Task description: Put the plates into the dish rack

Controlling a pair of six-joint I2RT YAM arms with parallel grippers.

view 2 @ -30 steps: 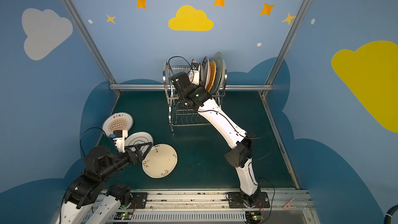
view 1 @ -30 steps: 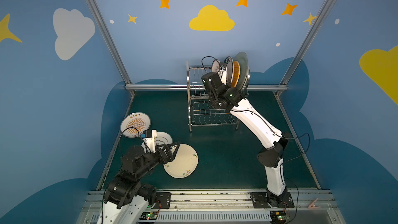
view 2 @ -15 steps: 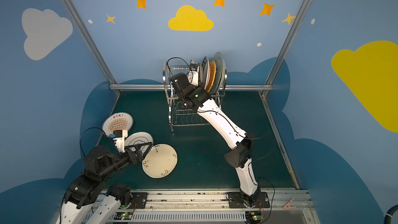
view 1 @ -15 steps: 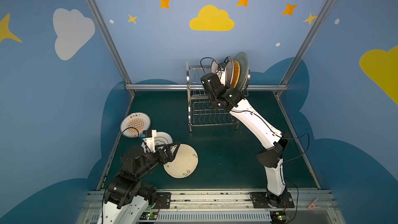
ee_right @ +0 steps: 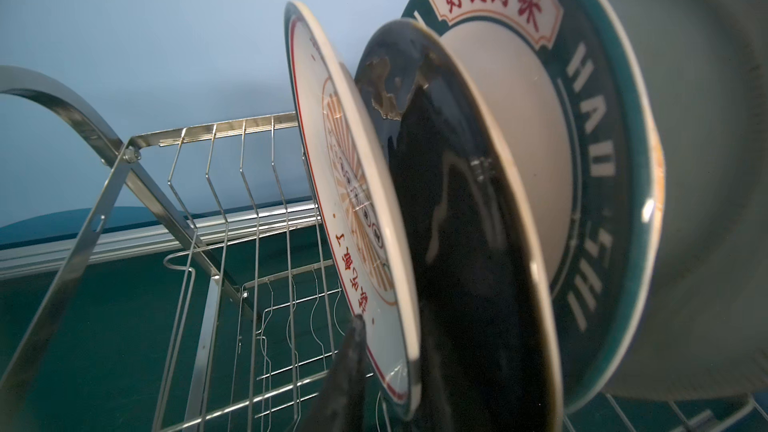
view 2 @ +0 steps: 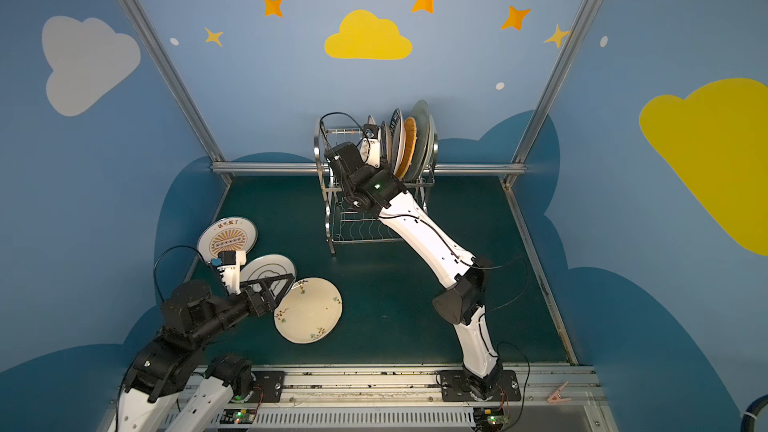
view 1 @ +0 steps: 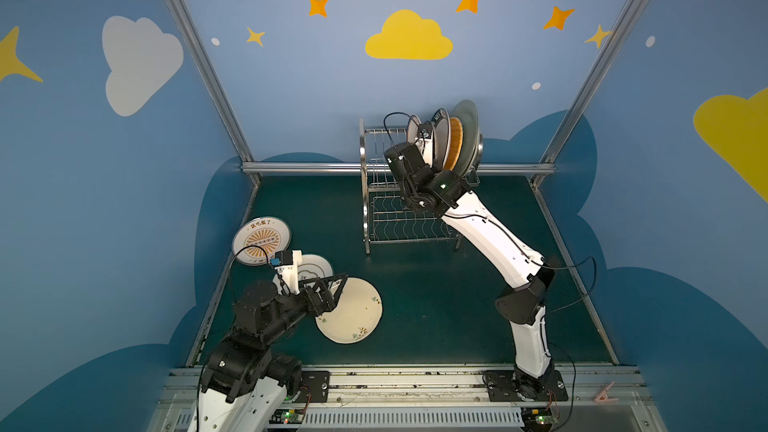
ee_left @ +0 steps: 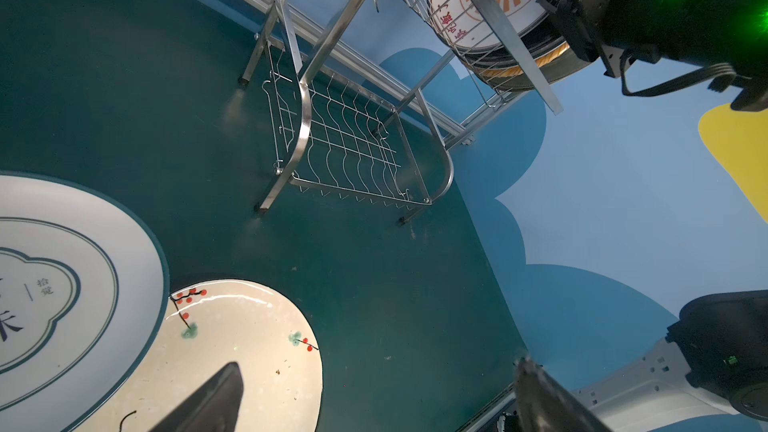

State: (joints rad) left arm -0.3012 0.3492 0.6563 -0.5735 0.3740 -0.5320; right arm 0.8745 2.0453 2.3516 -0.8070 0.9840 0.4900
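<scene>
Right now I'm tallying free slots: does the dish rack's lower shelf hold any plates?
No: in the left wrist view the dish rack's lower shelf is bare; the loaded plates stand in its upper tier.

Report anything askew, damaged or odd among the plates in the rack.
The black round plate in the steel wire dish rack shows ragged tan patches near its rim. They look like chipped glaze, though they may be decoration. The racked plates all lean toward one end rather than standing upright. Nothing else stands out.
</scene>
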